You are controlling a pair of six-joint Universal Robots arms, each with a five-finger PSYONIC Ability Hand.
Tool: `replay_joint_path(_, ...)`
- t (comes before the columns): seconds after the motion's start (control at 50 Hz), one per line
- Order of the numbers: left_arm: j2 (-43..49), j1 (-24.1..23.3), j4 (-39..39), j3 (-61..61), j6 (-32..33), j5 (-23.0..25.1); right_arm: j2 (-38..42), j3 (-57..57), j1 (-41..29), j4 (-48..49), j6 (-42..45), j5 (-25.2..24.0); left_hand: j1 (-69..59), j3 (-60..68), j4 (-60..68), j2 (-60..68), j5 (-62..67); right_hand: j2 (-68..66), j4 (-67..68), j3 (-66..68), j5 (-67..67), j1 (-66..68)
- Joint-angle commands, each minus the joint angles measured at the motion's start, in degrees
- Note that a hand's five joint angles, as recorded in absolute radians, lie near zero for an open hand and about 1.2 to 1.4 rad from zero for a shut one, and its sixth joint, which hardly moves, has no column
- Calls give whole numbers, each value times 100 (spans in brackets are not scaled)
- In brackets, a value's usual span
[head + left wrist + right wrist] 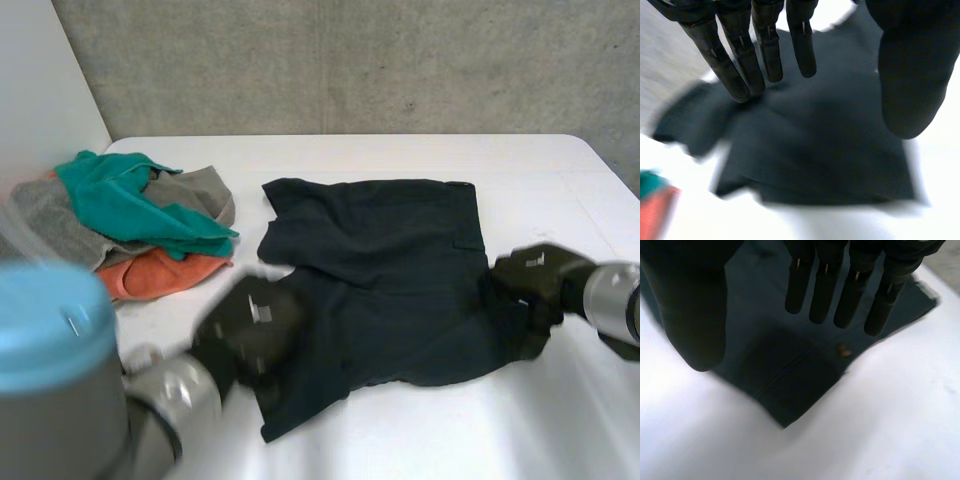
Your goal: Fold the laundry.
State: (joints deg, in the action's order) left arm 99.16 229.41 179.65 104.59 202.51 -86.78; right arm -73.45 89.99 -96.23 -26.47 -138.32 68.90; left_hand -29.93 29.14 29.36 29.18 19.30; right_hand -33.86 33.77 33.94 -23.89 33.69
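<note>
White table (400, 445) bears clothes pile (130, 225) near dark shorts (390, 270); left hand (250, 325), right hand (535, 285) hover spread

Bright, even light falls on the white table (400, 440), which glares beside the dark cloth (380, 280).

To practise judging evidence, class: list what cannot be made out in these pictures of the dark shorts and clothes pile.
Head view: left hand covers part of the shorts' edge.
Head view: garments low in the pile lie under the teal cloth.
Right wrist view: a brown speck on the shorts, too small to identify.
</note>
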Motion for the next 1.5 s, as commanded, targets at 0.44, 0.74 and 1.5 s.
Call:
replay_joint_path(0.44,1633,-397,2030,9,544,-762,401,1952,782,3596,280,-1643,-265,344,322,340,329,-589,598,582,-586,607)
replay_joint_path(0.74,1372,-345,1892,-54,888,-735,-266,1909,790,2799,191,-1345,-5007,5086,5064,5082,5070,-4614,4623,4606,-4611,4631)
replay_joint_path(1.5,3521,648,185,-5140,307,-595,1402,-1659,79,1767,-1399,307,-5007,5086,5064,5082,5070,-4614,4623,4606,-4611,4631)
